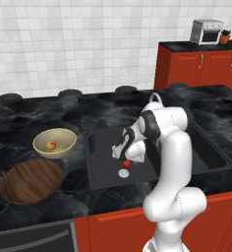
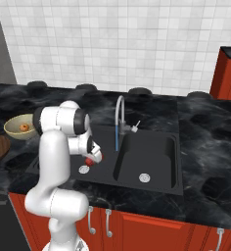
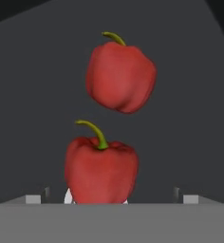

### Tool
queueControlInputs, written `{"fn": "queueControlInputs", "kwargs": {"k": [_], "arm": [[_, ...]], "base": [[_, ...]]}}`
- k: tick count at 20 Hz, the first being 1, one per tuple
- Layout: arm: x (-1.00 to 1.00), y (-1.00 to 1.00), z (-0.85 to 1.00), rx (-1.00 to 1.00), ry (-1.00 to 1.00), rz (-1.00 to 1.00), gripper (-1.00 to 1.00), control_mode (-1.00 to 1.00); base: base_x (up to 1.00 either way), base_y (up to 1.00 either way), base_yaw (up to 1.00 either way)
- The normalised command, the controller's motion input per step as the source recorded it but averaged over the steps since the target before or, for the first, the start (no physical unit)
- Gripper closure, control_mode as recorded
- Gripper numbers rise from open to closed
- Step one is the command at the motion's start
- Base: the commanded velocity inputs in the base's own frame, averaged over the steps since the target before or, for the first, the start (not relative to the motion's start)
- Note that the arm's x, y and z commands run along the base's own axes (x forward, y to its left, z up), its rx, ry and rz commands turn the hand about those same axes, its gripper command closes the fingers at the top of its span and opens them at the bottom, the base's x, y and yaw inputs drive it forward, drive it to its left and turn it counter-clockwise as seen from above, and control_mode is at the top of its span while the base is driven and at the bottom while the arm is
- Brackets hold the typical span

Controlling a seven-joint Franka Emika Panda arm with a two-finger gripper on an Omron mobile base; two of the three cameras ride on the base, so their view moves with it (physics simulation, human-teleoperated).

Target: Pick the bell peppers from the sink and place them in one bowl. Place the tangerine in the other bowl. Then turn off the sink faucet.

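Note:
Two red bell peppers lie on the dark floor of the sink (image 3: 33, 95): the near pepper (image 3: 102, 168) with its green stem up, and the far pepper (image 3: 121, 78) beyond it. My gripper (image 3: 111, 199) is open just above the near one, its tips wide apart on either side. In the base views my gripper (image 1: 123, 157) (image 2: 92, 157) is down in the left basin over a pepper (image 1: 126, 163) (image 2: 89, 161) beside the silver drain (image 1: 123, 173). The tangerine (image 1: 51, 145) sits in the cream-yellow bowl (image 1: 64, 147). The wooden bowl (image 1: 31, 180) holds nothing. A blue stream runs from the faucet (image 2: 118, 115).
A second basin (image 2: 156, 157) lies to the right of the faucet. Both bowls stand on the black marble counter (image 1: 34, 115) left of the sink. Red cabinets (image 1: 196, 66) with a toaster oven (image 1: 206, 31) rise at the back right. Round stool seats line the counter's far edge.

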Motion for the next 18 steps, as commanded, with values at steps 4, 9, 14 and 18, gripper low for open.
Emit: {"fn": "queueControlInputs", "kwargs": {"k": [4, 9, 14, 18], "arm": [[0.00, 0.00, -0.26, 0.00, 0.00, 0.00, -1.00, -1.00], [0.01, 0.00, -0.24, 0.00, 0.00, 0.00, -1.00, -1.00], [0.09, 0.00, -0.23, 0.00, 0.01, 0.00, -1.00, -1.00], [0.14, 0.00, -0.24, 0.00, 0.04, 0.00, -1.00, -1.00]], "base": [[0.00, 0.00, 0.00], [0.00, 0.00, 0.00], [0.00, 0.00, 0.00], [0.00, 0.00, 0.00]]}}
